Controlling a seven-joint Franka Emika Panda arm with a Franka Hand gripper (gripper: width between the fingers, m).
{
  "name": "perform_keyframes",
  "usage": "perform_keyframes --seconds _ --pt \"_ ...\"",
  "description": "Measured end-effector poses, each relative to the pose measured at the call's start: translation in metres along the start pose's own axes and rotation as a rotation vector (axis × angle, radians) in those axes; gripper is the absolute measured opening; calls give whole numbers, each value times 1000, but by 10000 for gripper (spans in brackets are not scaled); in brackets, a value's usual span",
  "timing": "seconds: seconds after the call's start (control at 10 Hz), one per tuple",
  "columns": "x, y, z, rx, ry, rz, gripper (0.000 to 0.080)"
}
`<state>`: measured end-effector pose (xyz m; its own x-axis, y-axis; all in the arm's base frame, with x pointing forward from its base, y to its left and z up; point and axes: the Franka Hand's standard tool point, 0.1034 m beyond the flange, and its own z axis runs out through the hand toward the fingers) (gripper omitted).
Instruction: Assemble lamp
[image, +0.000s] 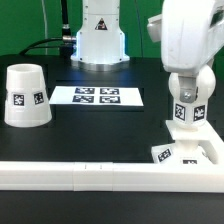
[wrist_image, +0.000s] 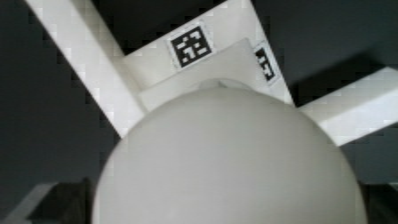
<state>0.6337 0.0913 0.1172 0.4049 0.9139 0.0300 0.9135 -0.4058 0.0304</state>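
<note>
The long white rail (image: 90, 176) runs along 6 o'clock of the exterior view, and the marker board (image: 97, 96) lies near centre. At 9 o'clock the shade (image: 25, 97), a white tapered cup with two square tags, stands wide end down. At 4 o'clock, just behind the rail, sits the flat base (image: 207, 152) with tagged edges. On it stands the bulb (wrist_image: 214, 150), a smooth egg-shaped head on a tagged neck. The gripper (image: 187, 82) hangs over the head, spread wide and released.
</note>
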Motion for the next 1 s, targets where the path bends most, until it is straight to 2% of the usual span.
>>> perform_keyframes --seconds 0.6,1.0 --pt "0 -3 3 -5 -37 -407 699" --pt "-6 1 4 -9 -57 -620 699"
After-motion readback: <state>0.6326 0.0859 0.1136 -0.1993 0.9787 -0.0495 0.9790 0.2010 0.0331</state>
